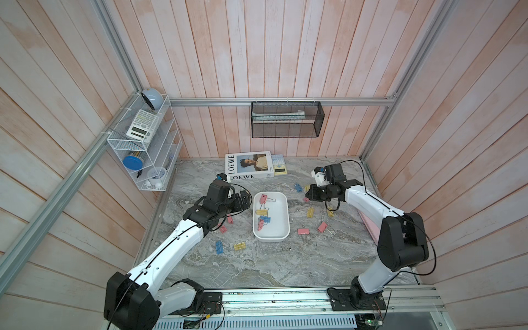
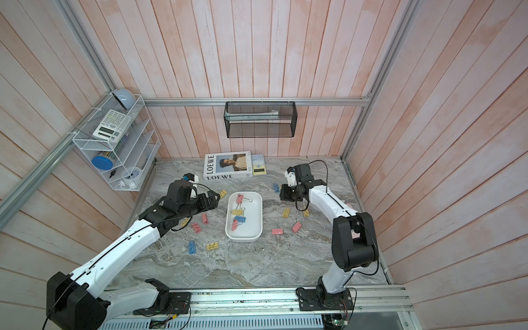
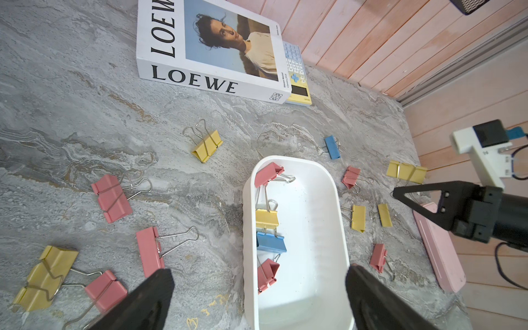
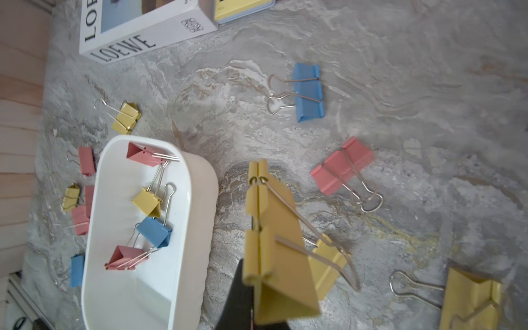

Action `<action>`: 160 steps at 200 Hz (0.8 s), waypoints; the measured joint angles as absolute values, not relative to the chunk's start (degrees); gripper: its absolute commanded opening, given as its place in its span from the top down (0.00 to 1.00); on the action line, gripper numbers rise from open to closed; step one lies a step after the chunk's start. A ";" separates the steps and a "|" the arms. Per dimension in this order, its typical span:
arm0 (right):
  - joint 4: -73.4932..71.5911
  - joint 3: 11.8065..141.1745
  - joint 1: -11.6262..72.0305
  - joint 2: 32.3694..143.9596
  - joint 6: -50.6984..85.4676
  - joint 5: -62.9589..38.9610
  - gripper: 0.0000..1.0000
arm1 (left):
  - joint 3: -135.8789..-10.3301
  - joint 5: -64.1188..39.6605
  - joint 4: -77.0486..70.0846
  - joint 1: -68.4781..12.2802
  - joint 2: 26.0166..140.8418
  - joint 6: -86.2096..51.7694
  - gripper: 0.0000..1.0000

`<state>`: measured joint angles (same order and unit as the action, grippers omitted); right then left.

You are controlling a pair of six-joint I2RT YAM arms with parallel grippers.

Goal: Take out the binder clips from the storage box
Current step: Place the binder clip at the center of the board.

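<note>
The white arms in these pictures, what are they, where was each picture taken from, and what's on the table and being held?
They are two robot arms. Two pictures look down from overhead and are nearly the same; the other two come from a camera on each wrist. On the marble table sits a white storage box with four binder clips inside. Many more lie scattered around it, and a book lies at the back. The left end effector is open and empty, next to the box. The right end effector is shut on a yellow clip.
</note>
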<state>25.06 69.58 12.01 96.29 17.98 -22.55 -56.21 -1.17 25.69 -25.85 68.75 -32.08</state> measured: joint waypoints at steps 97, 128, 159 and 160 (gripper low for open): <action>15.66 71.59 -2.57 111.63 36.07 -36.18 1.00 | -56.36 -0.56 25.80 -26.61 68.45 -32.77 0.00; 11.90 72.31 -4.10 115.35 39.57 -39.99 1.00 | -56.36 0.12 25.96 -26.70 68.25 -32.82 0.00; 9.19 74.28 -4.49 118.13 42.04 -43.64 0.77 | -56.36 0.49 26.17 -26.70 68.10 -32.88 0.00; 9.15 74.32 -4.49 118.15 41.98 -43.59 0.76 | -56.36 0.51 26.17 -26.72 68.10 -32.86 0.00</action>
